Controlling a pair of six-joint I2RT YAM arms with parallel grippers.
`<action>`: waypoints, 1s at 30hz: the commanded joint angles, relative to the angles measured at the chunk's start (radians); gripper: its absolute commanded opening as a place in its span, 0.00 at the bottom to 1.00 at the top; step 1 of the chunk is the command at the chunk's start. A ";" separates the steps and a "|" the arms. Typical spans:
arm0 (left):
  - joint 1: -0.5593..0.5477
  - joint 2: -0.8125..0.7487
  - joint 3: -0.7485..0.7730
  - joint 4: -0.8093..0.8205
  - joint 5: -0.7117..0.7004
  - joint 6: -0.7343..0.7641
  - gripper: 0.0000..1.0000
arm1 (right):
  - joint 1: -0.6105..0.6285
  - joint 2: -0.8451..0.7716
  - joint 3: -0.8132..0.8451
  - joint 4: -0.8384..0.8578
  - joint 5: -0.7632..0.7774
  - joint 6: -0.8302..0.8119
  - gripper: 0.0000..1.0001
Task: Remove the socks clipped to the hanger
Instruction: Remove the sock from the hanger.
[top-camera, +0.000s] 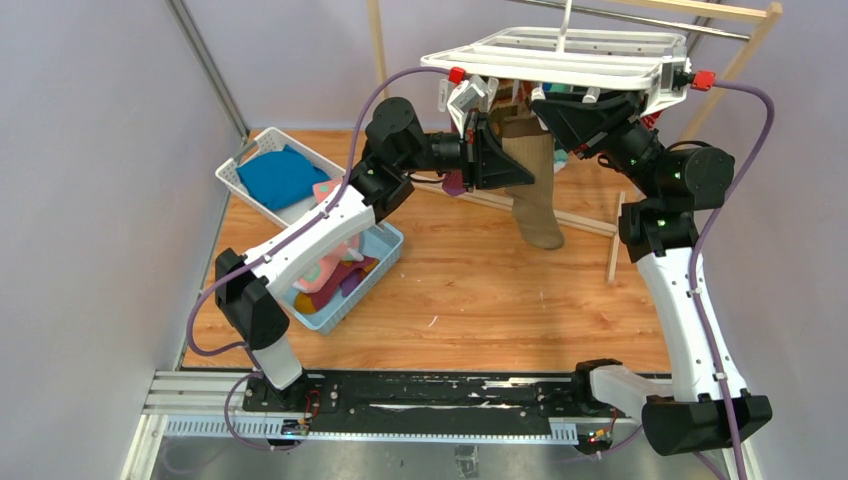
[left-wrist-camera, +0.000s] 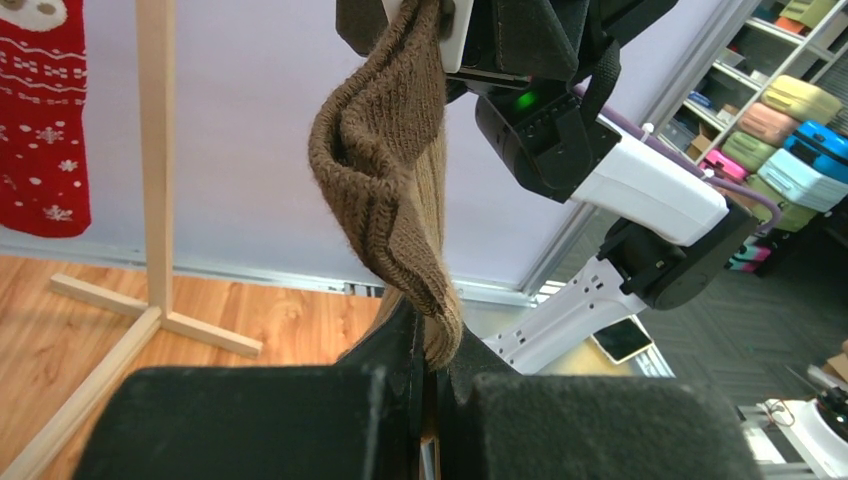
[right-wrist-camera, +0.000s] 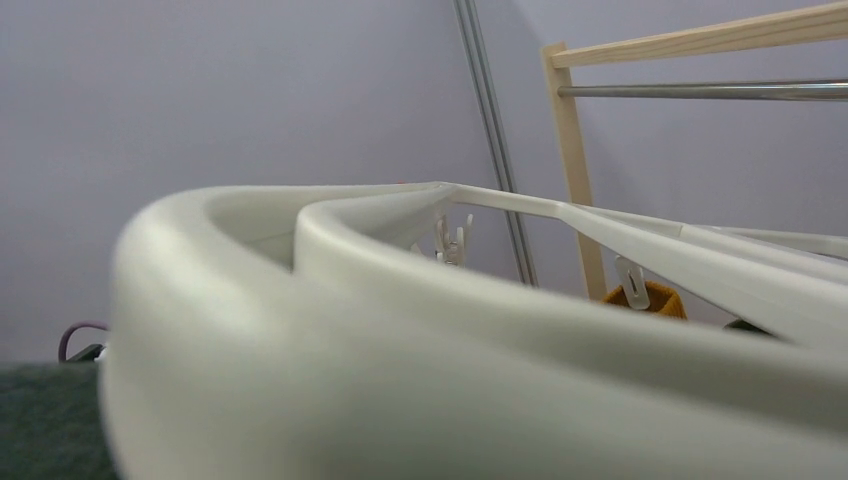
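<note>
Below the white hanger (top-camera: 560, 72), left gripper (left-wrist-camera: 430, 372) pinching hanging brown sock (left-wrist-camera: 385, 160), right gripper (top-camera: 560, 108) at hanger rim, jaws nearly closed

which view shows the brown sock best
Left wrist: the brown sock hangs mid-frame, clipped above, pinched between the left fingers below. Top view shows it small, hanging from the hanger. Right wrist misses it.
</note>
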 joint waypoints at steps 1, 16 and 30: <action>-0.007 -0.009 -0.001 0.017 0.011 0.004 0.00 | 0.002 -0.003 -0.007 0.051 -0.002 0.025 0.10; 0.040 -0.047 -0.065 0.016 -0.050 0.013 0.00 | -0.030 -0.008 -0.024 0.021 0.027 0.110 0.00; 0.078 -0.111 -0.174 0.015 -0.072 0.047 0.00 | -0.041 -0.010 -0.022 0.033 0.018 0.116 0.00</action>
